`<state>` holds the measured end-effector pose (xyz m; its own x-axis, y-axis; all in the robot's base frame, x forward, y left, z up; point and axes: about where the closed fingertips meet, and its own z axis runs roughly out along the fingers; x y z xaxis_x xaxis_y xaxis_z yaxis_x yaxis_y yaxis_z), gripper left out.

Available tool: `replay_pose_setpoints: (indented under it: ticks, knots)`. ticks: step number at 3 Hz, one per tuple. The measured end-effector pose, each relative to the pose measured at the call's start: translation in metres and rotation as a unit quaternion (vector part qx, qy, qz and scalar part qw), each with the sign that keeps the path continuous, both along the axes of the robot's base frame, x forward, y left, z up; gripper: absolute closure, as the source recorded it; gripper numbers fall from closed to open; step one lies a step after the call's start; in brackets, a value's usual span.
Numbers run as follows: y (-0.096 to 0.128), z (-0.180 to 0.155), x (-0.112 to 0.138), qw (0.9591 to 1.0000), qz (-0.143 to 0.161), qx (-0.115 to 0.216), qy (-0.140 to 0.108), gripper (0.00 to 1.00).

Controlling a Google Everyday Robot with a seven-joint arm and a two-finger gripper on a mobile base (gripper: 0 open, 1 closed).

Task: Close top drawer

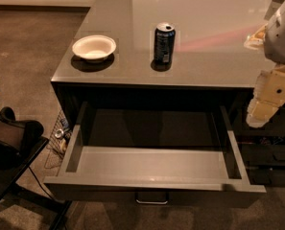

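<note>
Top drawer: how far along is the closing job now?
Done: nothing yet; the top drawer stands pulled far out. In hand: the gripper hangs at the right, above the drawer's right side, not touching it. Left: reach its front and push it fully in.

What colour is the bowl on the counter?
White bowl, clearest in the camera view; the gripper hangs at the right, apart from the open top drawer.
</note>
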<state>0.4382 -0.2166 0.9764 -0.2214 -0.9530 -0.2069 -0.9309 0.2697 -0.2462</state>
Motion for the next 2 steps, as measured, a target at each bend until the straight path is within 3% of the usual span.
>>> replay_pose_setpoints:
  ticks: [1, 2]
  knots:
    - [0.0000, 0.0000, 0.0000, 1.0000, 0.000, 0.000, 0.000, 0.00]
    - [0.0005, 0.0019, 0.0002, 1.0000, 0.000, 0.000, -0.004, 0.10]
